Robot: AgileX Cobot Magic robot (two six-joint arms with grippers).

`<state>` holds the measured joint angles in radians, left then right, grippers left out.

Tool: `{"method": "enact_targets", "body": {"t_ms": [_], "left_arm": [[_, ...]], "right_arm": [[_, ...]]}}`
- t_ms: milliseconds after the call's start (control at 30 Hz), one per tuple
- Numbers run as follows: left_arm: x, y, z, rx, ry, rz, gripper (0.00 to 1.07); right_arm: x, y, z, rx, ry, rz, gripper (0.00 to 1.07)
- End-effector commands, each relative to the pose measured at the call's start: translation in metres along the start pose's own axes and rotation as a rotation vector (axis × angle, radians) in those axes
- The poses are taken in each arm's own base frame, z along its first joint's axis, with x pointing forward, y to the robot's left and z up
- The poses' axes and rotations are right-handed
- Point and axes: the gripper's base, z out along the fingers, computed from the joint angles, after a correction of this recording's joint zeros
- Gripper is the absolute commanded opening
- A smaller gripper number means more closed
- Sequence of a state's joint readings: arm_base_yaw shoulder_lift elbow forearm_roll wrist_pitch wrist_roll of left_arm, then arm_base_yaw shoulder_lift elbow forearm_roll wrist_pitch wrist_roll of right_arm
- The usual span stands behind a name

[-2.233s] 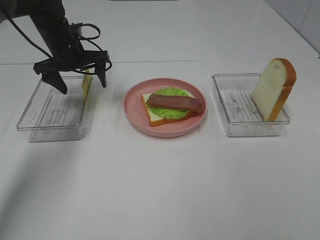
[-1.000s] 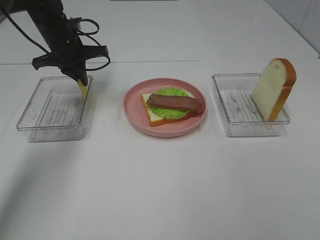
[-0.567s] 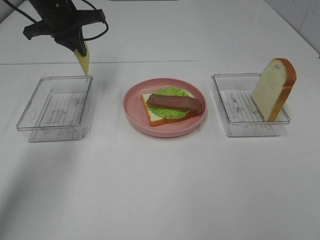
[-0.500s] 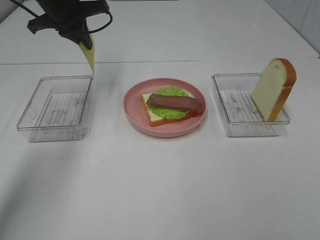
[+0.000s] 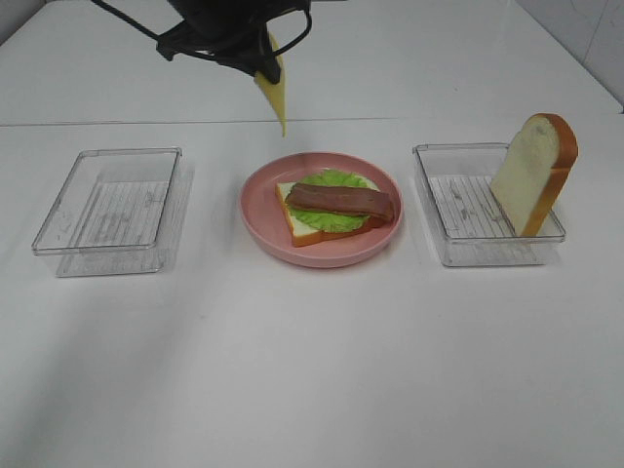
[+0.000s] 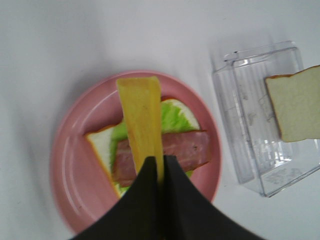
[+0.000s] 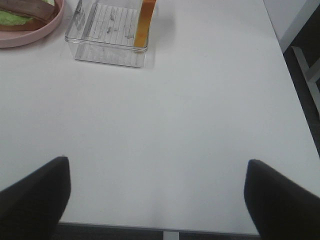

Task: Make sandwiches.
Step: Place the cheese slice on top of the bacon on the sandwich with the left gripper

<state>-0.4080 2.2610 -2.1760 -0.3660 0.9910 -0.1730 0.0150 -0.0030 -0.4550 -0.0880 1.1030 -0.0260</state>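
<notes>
- Since the cheese was sitting down in the left tray a couple seconds back and now it's dangling up high by the far-left edge of the plate, is the pickup done?

- Yep, looks that way. The left gripper is pinched tight on the top edge of the slice and has hauled it up and over to the right. The wrist view lines it up above the bacon and lettuce, well clear of both.

- So just the drop left?

- My guess: lower it flat onto the bacon, then let go. It's floppy, so it could land skewed. After that comes the bread slice leaning upright in the right tray. The right gripper is spread wide with nothing in it, over bare surface near the right.
</notes>
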Motion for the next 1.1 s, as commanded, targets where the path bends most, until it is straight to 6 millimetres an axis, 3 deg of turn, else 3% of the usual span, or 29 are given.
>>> {"method": "enact_targets", "body": {"t_ms": [33, 167, 200, 367, 400, 533, 600, 767, 1100], "left_arm": [[0.006, -0.026, 0.013, 0.076, -0.033, 0.013, 0.00], [0.013, -0.035, 0.029, 0.138, -0.017, 0.019, 0.00], [0.017, -0.037, 0.040, 0.193, 0.007, 0.006, 0.00], [0.025, -0.036, 0.063, 0.284, 0.054, -0.030, 0.00], [0.029, -0.030, 0.077, 0.298, 0.078, -0.030, 0.00], [0.038, -0.023, 0.094, 0.294, 0.124, -0.041, 0.00], [0.047, -0.011, 0.113, 0.269, 0.180, -0.055, 0.00], [0.055, -0.001, 0.126, 0.227, 0.223, -0.064, 0.00], [0.059, 0.011, 0.130, 0.098, 0.244, -0.013, 0.00]], "right_arm": [[0.002, 0.000, -0.002, 0.005, -0.030, 0.004, 0.92], [0.002, 0.000, -0.002, 0.005, -0.030, 0.004, 0.92], [0.002, 0.000, -0.002, 0.005, -0.030, 0.004, 0.92], [0.002, 0.000, -0.002, 0.005, -0.030, 0.004, 0.92], [0.002, 0.000, -0.002, 0.005, -0.030, 0.004, 0.92], [0.002, 0.000, -0.002, 0.005, -0.030, 0.004, 0.92], [0.002, 0.000, -0.002, 0.005, -0.030, 0.004, 0.92], [0.002, 0.000, -0.002, 0.005, -0.030, 0.004, 0.92], [0.002, 0.000, -0.002, 0.005, -0.030, 0.004, 0.92]]}}
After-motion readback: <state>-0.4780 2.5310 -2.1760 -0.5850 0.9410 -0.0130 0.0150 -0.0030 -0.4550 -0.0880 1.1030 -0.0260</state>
